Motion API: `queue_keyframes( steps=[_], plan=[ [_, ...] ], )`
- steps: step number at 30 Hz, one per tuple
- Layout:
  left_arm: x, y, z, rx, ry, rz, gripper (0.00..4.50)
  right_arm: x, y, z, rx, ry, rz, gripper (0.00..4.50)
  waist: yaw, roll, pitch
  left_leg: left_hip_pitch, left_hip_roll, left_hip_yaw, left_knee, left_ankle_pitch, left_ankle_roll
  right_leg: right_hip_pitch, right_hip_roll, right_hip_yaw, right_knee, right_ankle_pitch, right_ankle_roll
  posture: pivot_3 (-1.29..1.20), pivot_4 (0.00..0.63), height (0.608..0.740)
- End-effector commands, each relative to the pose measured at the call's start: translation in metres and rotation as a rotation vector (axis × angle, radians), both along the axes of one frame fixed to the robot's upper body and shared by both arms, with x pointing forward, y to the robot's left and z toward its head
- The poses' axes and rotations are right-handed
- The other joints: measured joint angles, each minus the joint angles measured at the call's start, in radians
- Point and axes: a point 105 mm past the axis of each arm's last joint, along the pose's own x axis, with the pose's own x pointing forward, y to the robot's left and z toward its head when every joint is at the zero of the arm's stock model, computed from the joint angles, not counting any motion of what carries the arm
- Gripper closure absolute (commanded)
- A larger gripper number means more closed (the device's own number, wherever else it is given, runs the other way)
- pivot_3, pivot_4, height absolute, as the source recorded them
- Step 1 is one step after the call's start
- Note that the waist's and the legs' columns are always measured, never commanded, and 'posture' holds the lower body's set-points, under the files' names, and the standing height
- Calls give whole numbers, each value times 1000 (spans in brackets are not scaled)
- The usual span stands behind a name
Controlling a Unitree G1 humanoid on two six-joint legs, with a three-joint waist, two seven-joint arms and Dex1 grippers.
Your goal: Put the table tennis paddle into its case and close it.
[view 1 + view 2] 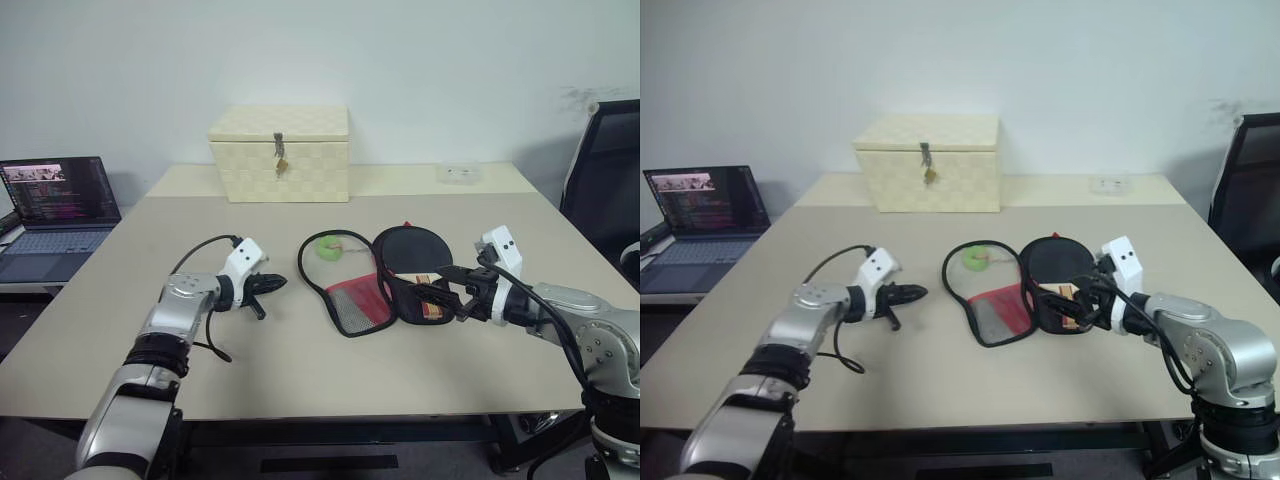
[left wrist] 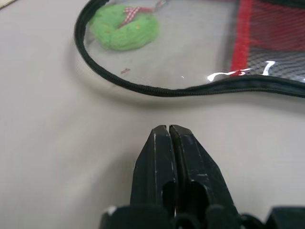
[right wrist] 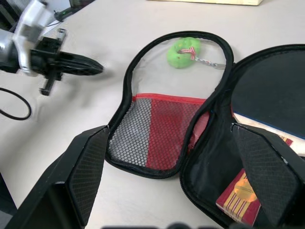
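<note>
The case lies open and flat mid-table. Its left flap shows a clear window, red mesh and a green tag. The table tennis paddle rests in the right half, black face up, with its striped handle towards me. My left gripper is shut on nothing. It hovers just left of the flap's zip edge and points at it. My right gripper stands wide open above the handle end of the case, and its fingers straddle the case's narrow end without touching it.
A cream woven box with a metal latch stands at the back of the table. An open laptop sits on a side desk to the left. A black chair stands at the right, and a small clear item lies at the back right.
</note>
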Motion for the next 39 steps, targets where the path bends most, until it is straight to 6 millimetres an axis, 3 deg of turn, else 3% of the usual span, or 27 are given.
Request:
queue_keyframes(
  steps=[1, 5, 9, 16, 18, 22, 25, 31, 34, 39],
  plan=[
    [12, -13, 10, -11, -44, 1, 4466, -3, 0, 12, 2, -59, -8, 0, 1, 0, 0, 0, 0, 0, 0, 0, 0, 0, 0, 0, 0, 0, 0, 0, 150, 740],
    [15, -39, 0, -15, -5, -54, 4466, -2, -2, 12, -2, -62, -24, 0, 3, 0, 0, 0, -1, 0, 0, 0, 0, 0, 0, 0, 0, 0, 0, 0, 150, 740],
    [20, -58, 9, -55, -14, -77, 4466, -1, -7, 11, -11, -66, -51, 0, 2, 0, 0, 0, -1, 0, 0, 0, 0, 0, 0, -1, 0, 0, 0, 0, 150, 740],
    [24, -110, 65, -145, -121, -212, 4466, -1, -26, 15, -25, -79, -111, 0, 5, -2, 1, -1, -2, 0, 2, 0, 0, 0, 0, -1, 0, 1, 1, 0, 150, 740],
    [21, -116, 72, -136, -134, -255, 4466, -2, -29, 18, -25, -85, -119, 0, 3, -2, 1, -1, -3, 0, 2, 0, 0, 0, 0, -1, 0, 1, 1, 0, 150, 740],
    [22, -102, 74, -114, -147, -243, 4466, -6, -33, 18, -24, -84, -125, 0, -7, -2, 1, 0, -3, 1, 1, 0, 0, 0, 2, 1, 1, 1, 1, 0, 150, 740],
    [21, -81, 66, -94, -124, -213, 4466, -11, -31, 17, -10, -73, -103, 0, -18, -2, 1, 1, -2, 1, 1, 0, 0, 0, 4, 1, 1, 1, 1, 0, 150, 740],
    [11, -38, 45, -41, -53, -183, 4466, -34, -8, 18, 26, -50, 84, 0, -19, -2, 1, 1, 1, 1, 1, 0, 0, 0, 4, 1, 1, 1, 1, 0, 150, 740],
    [9, -23, 33, 0, -35, -131, 4466, -35, -5, 17, 26, -47, 102, 0, -13, -2, 1, 0, 1, 0, 3, 0, 0, 0, 3, 0, 1, 1, 1, 0, 150, 740],
    [12, -18, 12, 43, -9, -50, 4466, -30, -3, 16, 23, -48, 100, 0, -2, -2, 1, -1, 1, 0, 5, 0, 0, 1, 1, 0, 2, 1, 2, 0, 150, 740]
  ],
)
